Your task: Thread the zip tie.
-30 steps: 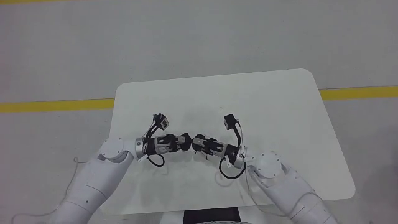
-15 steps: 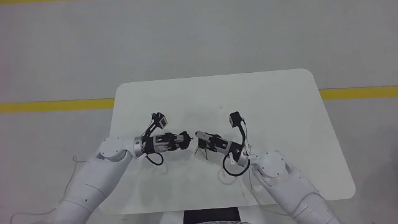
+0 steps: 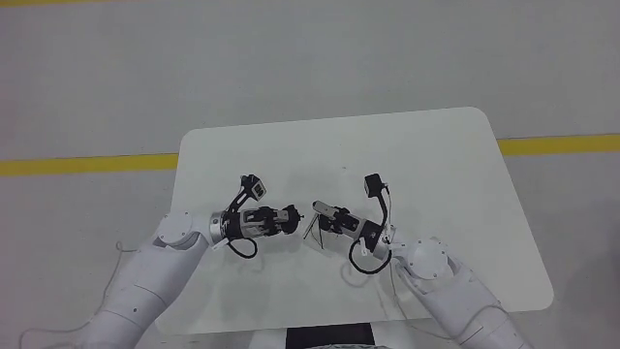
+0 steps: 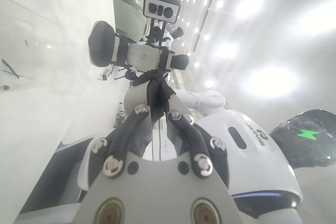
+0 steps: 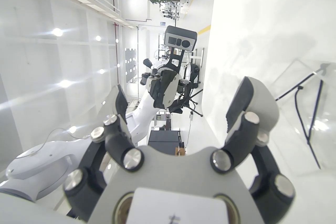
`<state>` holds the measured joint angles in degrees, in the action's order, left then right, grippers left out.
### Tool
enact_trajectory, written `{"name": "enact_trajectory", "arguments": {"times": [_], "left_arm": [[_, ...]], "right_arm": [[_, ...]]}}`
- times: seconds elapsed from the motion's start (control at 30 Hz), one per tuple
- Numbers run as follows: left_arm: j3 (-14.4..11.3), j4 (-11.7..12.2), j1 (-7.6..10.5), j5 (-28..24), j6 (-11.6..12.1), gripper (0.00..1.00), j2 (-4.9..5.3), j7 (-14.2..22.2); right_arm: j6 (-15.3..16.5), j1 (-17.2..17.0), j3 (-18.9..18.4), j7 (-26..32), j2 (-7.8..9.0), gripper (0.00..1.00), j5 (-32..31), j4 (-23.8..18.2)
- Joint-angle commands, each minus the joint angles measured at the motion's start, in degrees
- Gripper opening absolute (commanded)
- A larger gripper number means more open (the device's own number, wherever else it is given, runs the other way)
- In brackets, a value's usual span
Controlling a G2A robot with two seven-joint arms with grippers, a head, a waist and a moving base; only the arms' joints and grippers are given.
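**End effectors.** The right end effector has its two fingers spread wide apart, with nothing between them. The left end effector has its black fingertips brought together; a black object is pinched between them. In the top view the two face each other tip to tip across a short gap near the middle of the tabletop, left end effector on the left and right end effector on the right.

**Zip tie.** The black zip tie lies on the tabletop, held by neither end effector. It sits just on the near side of the gap between the tips, closer to the right end effector.

**Surface and room.** The tabletop is white with rounded corners. It stands on a grey floor crossed by two yellow lines, one passing behind the tabletop and one at the far edge of the view.

**View differences.**
- Top view: the zip tie appears as a few thin dark strokes.
- Right wrist view: the zip tie is bent into a narrow loop with a straight tail, lying within a clear see-through piece; whether this is a sheet or a cover cannot be told.
- Left wrist view: crossed strands of the zip tie lie by the same clear piece, and the right end effector shows front-on, its pads wide apart.
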<state>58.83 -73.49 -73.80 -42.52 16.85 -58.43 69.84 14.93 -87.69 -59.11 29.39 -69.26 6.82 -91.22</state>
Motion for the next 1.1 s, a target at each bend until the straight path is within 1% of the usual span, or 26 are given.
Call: {"name": "enact_trajectory", "arguments": {"times": [0.0, 0.07, 0.13, 0.17, 0.27, 0.5, 0.6, 0.7, 0.8, 0.93, 1.03, 1.07], "left_arm": [[0.28, -0.01, -0.31, 0.27, 0.08, 0.0, 0.06, -2.0], [1.59, 0.4, -0.84, -0.88, 0.69, 0.0, 0.37, -1.66], [2.93, 0.65, -1.33, -0.98, 1.36, 0.0, 0.76, -1.03], [3.95, 0.75, -1.79, -1.51, 1.68, 0.0, 1.02, -0.81], [6.24, 0.46, -2.99, -2.14, 2.44, 0.0, 1.67, 0.3], [10.77, -0.69, -5.55, -2.81, 2.63, 0.0, 2.82, 3.08], [11.76, -1.23, -6.26, -3.09, 2.63, 0.0, 3.0, 4.14], [11.87, -1.3, -6.34, -3.11, 2.63, 0.0, 3.02, 4.3], [11.87, -1.3, -6.34, -3.11, 2.63, 0.0, 3.02, 4.3], [11.87, -1.3, -6.34, -3.11, 2.63, 0.0, 3.02, 4.3], [11.87, -1.3, -6.34, -3.11, 2.63, 0.0, 3.02, 4.3], [11.87, -1.3, -6.34, -3.11, 2.63, 0.0, 3.02, 4.3]], "right_arm": [[0.0, 0.0, 0.0, 0.0, 0.0, 1.0, 0.0, 0.0], [0.0, 0.0, 0.0, 0.0, 0.0, 1.0, 0.0, 0.0], [0.0, 0.0, 0.0, 0.0, 0.0, 1.0, 0.0, 0.0], [0.0, 0.0, 0.0, 0.0, 0.0, 1.0, 0.0, 0.0], [0.0, 0.0, 0.0, 0.0, 0.0, 1.0, 0.0, 0.0], [0.0, 0.0, 0.0, 0.0, 0.0, 1.0, 0.0, 0.0], [0.0, 0.0, 0.0, 0.0, 0.0, 1.0, 0.0, 0.0], [-0.59, 0.28, 0.26, 0.56, 0.04, 1.0, -1.17, -0.78], [-4.56, 1.05, 0.14, 3.42, 0.5, 1.0, -5.96, -2.89], [-13.23, 1.52, 0.07, 6.98, 1.11, 1.0, -11.74, -7.13], [-19.02, 1.71, 0.57, 7.72, 1.38, 1.0, -16.56, -9.61], [-21.83, 1.9, 1.21, 8.23, 1.48, 1.0, -19.44, -10.77]]}}
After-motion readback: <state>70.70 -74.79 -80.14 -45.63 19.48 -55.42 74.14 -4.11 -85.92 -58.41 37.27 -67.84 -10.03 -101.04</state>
